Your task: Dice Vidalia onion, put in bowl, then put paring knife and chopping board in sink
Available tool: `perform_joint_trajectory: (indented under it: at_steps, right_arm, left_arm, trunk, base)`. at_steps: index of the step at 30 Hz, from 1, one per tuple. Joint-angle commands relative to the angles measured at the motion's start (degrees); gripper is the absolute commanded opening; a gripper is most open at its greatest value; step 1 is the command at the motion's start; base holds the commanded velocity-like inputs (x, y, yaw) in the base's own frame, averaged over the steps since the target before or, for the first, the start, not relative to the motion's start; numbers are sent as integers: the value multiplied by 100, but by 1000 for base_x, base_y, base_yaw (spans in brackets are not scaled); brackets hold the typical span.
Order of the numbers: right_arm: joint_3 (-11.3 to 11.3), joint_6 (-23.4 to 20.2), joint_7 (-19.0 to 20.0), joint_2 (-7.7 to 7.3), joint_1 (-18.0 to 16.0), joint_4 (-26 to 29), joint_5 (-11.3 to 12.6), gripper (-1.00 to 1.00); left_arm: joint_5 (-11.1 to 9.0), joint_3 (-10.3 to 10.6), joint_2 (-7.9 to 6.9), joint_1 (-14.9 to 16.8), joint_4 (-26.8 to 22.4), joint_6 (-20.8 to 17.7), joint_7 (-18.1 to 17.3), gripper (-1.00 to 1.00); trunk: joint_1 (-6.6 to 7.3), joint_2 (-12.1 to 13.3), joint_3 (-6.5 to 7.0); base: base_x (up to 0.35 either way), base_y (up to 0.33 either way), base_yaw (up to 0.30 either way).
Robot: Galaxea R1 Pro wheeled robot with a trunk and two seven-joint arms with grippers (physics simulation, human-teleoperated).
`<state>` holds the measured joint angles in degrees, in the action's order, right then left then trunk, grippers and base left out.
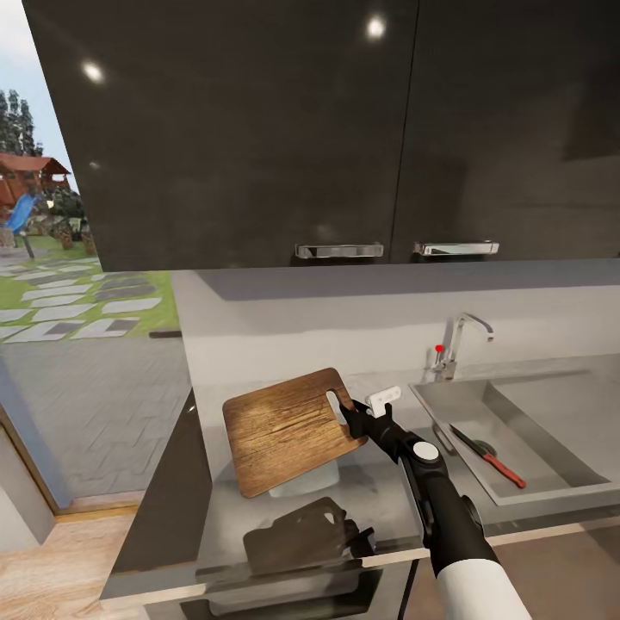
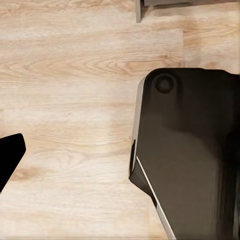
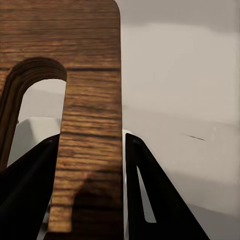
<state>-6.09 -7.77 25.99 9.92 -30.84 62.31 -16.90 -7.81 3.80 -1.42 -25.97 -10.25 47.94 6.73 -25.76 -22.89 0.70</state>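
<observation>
The right claw [image 1: 351, 415] pinches the stiff, probably top-heavy chopping board [image 1: 288, 428] beside its handle slot; the left claw's state I cannot tell.

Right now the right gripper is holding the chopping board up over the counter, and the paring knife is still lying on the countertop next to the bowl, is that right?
Not quite. The right gripper does hold the chopping board raised over the countertop, but the paring knife lies in the sink, as the head view shows.
</observation>
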Motion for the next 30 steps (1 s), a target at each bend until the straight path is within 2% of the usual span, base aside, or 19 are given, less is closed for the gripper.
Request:
perform_joint_trajectory:
  at_steps: [1,3,8,12,15,17,30]
  right_arm:
    - [-24,-23,47,8,-1,9,-33,-100]
    - [-24,-23,48,8,-1,9,-33,-100]
    - [-24,-23,48,8,-1,9,-33,-100]
    - [-24,-23,48,8,-1,9,-33,-100]
    - [-24,-23,47,8,-1,9,-33,-100]
    - [-24,-23,47,8,-1,9,-33,-100]
    - [-24,-23,47,8,-1,9,-33,-100]
  left_arm:
    - [-45,41,17,-5,-8,5,19,100]
    - [-45,42,65,-5,4,5,19,100]
    - [-39,46,81,-5,-6,21,-4,100]
    - [-23,63,101,-5,-74,232,1,100]
    - [-20,78,157,-5,-100,931,21,100]
    - [-20,86,224,-5,-95,1206,32,100]
    - [-27,77,272,-5,-74,1206,39,100]
  trunk:
    - [-2,-3,-1]
    - [-2,-3,-1]
    - [-2,-3,-1]
    - [-2,-3,-1]
    - [-2,-3,-1]
    - [-2,-3,-1]
    - [-2,-3,-1]
  base:
    - [0,0,0]
    - [0,0,0]
    - [0,0,0]
    - [0,0,0]
    - [0,0,0]
    - [0,0,0]
    - [-32,0,0]
